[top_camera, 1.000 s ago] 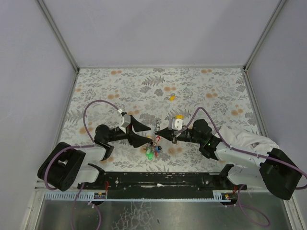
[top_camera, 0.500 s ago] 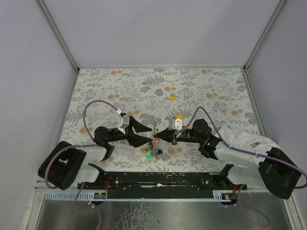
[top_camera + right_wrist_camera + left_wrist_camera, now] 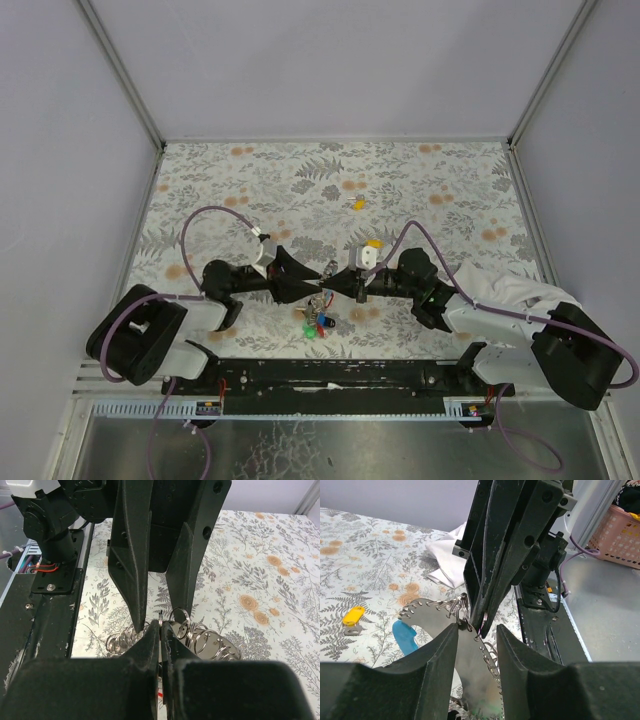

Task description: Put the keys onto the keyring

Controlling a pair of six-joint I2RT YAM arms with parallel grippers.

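Observation:
My right gripper point(image 3: 160, 632) is shut on a thin silvery keyring point(image 3: 160, 623), held edge-on above the table. A cluster of keys point(image 3: 318, 322) with green, blue and red caps hangs below the two grippers. My left gripper point(image 3: 476, 635) faces the right one tip to tip. Its fingers point(image 3: 134, 585) stand a little apart on either side of the held ring and the right fingertips point(image 3: 487, 597). A silvery plate point(image 3: 207, 642) threaded with several rings lies just beneath. One yellow-capped key point(image 3: 357, 203) lies alone farther back on the table.
A light-blue curved strip point(image 3: 405, 636) lies by the silvery plate. White cloth point(image 3: 510, 290) lies on the table behind the right arm. The table carries a leaf-and-flower print point(image 3: 440, 180), with grey walls behind and beside it. A pink basket point(image 3: 620, 530) stands off the table.
My left gripper has moved slightly right, and its jaws have narrowed. The right gripper has shifted slightly left, still shut.

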